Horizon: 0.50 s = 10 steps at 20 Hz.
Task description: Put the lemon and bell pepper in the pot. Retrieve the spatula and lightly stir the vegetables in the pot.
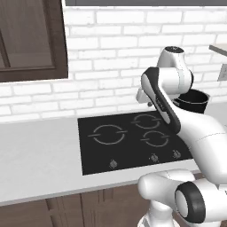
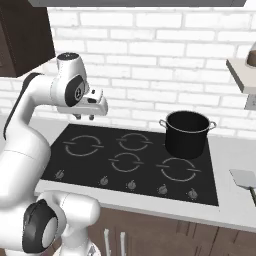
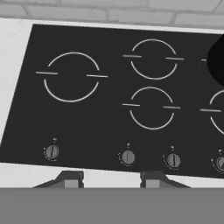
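Black pot (image 2: 186, 134) stands upright on the cooktop (image 2: 100, 150) — gripper (image 3: 111, 178) parted, holding nothing.

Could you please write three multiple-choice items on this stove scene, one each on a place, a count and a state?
1. Where does the pot stand?
A. on the back right burner of the cooktop
B. on the front left burner
C. on the counter left of the cooktop

2. How many control knobs line the cooktop's front edge in the right base view?
A. three
B. five
C. seven

3. What is the end effector doing?
A. gripping the pot's handle
B. holding a spoon
C. hanging over the cooktop's left side with nothing between its fingers

Answers: 1 A, the pot sits at the cooktop's far right rear; 2 B, five knobs show in a row; 3 C, the fingertips stand apart above the cooktop's front edge, holding nothing.
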Tool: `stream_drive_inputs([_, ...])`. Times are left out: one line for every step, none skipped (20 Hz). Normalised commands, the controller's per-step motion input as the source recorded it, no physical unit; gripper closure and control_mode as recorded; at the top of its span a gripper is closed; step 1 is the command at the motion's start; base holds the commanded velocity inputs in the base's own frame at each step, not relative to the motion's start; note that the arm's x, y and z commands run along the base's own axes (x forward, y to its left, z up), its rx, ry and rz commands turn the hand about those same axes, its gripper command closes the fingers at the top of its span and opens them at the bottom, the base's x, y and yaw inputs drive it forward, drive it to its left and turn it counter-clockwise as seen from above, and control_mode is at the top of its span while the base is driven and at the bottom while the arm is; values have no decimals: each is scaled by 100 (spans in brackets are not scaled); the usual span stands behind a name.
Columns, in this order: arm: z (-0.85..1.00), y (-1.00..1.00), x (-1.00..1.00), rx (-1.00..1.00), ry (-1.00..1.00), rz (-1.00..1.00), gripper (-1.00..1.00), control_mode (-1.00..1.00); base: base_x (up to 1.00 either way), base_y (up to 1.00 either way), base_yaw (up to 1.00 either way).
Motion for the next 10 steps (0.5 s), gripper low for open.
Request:
stream_drive_inputs([-1, 0, 0, 0, 0, 0, -100, -100, 0, 0, 0])
stream_drive_inputs([0, 0, 0, 0, 0, 0, -100, -100, 0, 0, 0])
stream_drive_inputs([-3, 0, -10, 0, 0, 0, -100, -100, 0, 0, 0])
stream_drive_inputs([-7, 0, -11, 0, 0, 0, -100, -100, 0, 0, 0])
stream_drive_inputs([-8, 0, -27, 0, 0, 0, -100, -100, 0, 0, 0])
stream_drive_inputs([0, 0, -53, 0, -10, 0, -100, -100, 0, 0, 0])
stream_drive_inputs([-16, 0, -39, 0, -13, -1, -100, -100, 0, 0, 0])
stream_drive_inputs([-20, -6, -26, 0, -4, -3, -100, -100, 0, 0, 0])
stream_drive_inputs([-28, -9, -16, 0, 0, -3, -100, -100, 0, 0, 0])
stream_drive_inputs([-40, -12, -14, 0, 0, -3, -100, -100, 0, 0, 0])
